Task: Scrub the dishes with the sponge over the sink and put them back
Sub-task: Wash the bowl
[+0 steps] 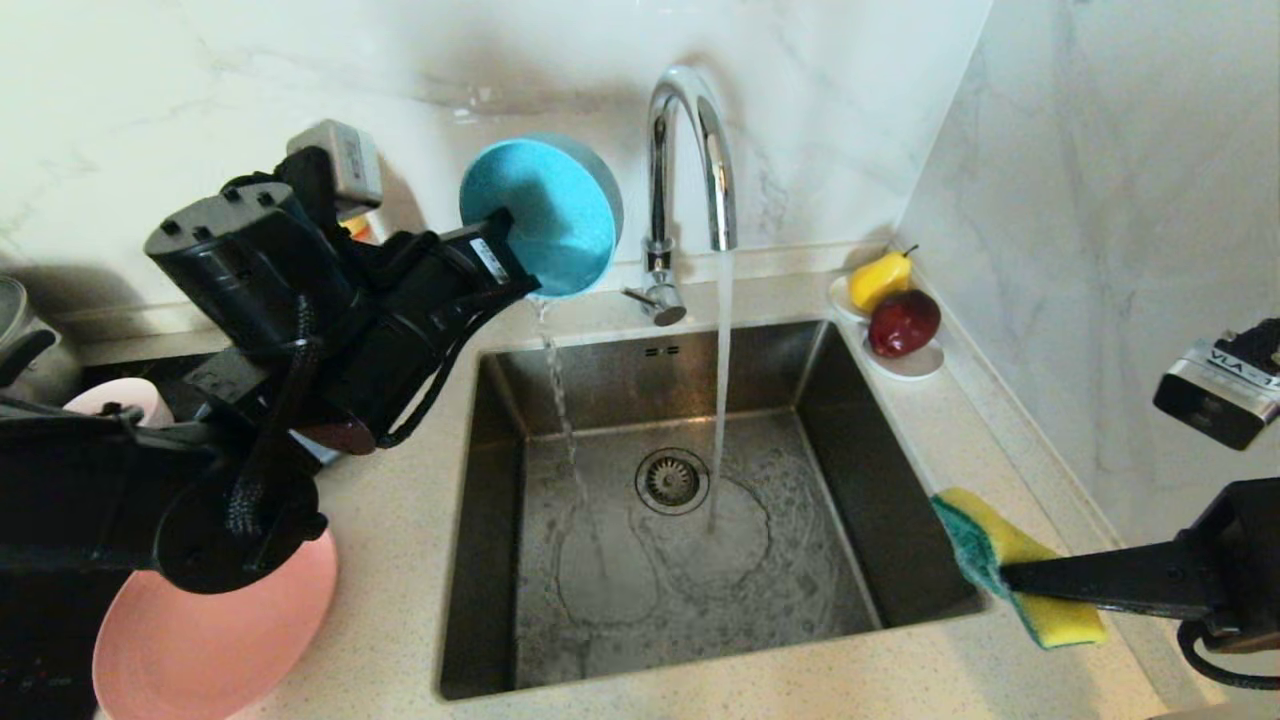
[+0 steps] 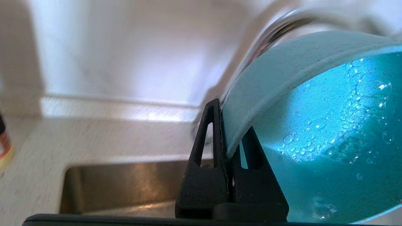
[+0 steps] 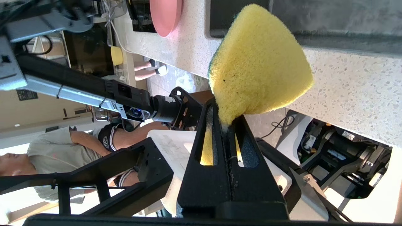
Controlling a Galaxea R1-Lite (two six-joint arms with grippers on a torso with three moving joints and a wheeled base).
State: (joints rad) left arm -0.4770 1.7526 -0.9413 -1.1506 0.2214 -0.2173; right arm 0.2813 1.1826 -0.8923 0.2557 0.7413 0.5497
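Two grippers are engaged. The left gripper [image 1: 505, 240], raised over the counter at the sink's far left corner, has its jaws clamped on the rim of the teal bowl [image 1: 540, 215], one finger inside and one outside in the left wrist view; the bowl is tipped on edge, its suds-beaded interior facing the head camera, and a thin stream of water [image 1: 562, 400] pours from its lower lip into the sink [image 1: 850, 430]. The right gripper [image 1: 1010, 578], at the sink's near right corner, has its jaws pinched on the yellow sponge [image 1: 1030, 590], green scouring face toward the basin; sponge and bowl are well apart.

The step in hand appears to be draining the bowl. To do it well, keep the pouring lip over the basin, not the counter edge it now borders, hold the tilt until the stream thins to drips, and keep the rim grip firm, since a wet, soapy wall may slip.

The faucet [image 1: 690, 160] runs a steady column [image 1: 722, 380] landing just right of the drain strainer [image 1: 671, 481]; the basin floor is wet and foamy. The speckled counter [image 1: 400, 560] carries a pink plate [image 1: 200, 650] at near left, partly under the left arm, and a small white dish [image 1: 915, 365] with a yellow pear [image 1: 880, 280] and a red apple [image 1: 905, 322] at far right. Marble-patterned walls close the far and right sides
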